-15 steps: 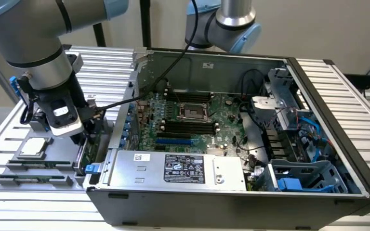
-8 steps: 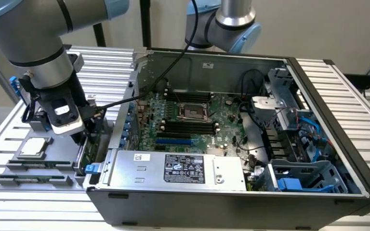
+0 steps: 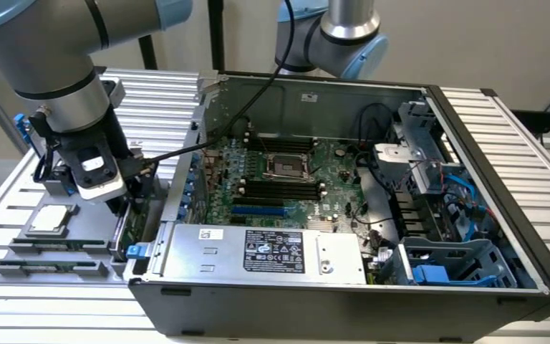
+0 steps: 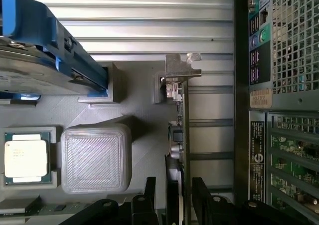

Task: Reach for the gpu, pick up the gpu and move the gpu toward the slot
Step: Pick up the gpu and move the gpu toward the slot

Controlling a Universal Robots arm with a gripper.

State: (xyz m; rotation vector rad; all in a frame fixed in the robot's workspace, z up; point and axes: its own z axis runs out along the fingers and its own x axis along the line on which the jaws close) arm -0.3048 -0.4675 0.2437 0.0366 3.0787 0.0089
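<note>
STATUS: I read the hand (image 4: pixel 173 182) as released, one of its fingers (image 4: pixel 149 197) on each side of the gpu (image 4: pixel 178 115) | GPU: standing on edge in the grey holder (image 4: pixel 137 93) on the table (image 3: pixel 504 129), just beside the computer case (image 3: pixel 351 315), on the exterior view's left.

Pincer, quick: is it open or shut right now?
The pincer is open, one finger on each side of the green card, not squeezing it.

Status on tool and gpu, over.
Tool open, straddling gpu; gpu upright, seated in grey holder. Hard drive and case stand apart either side.
</note>
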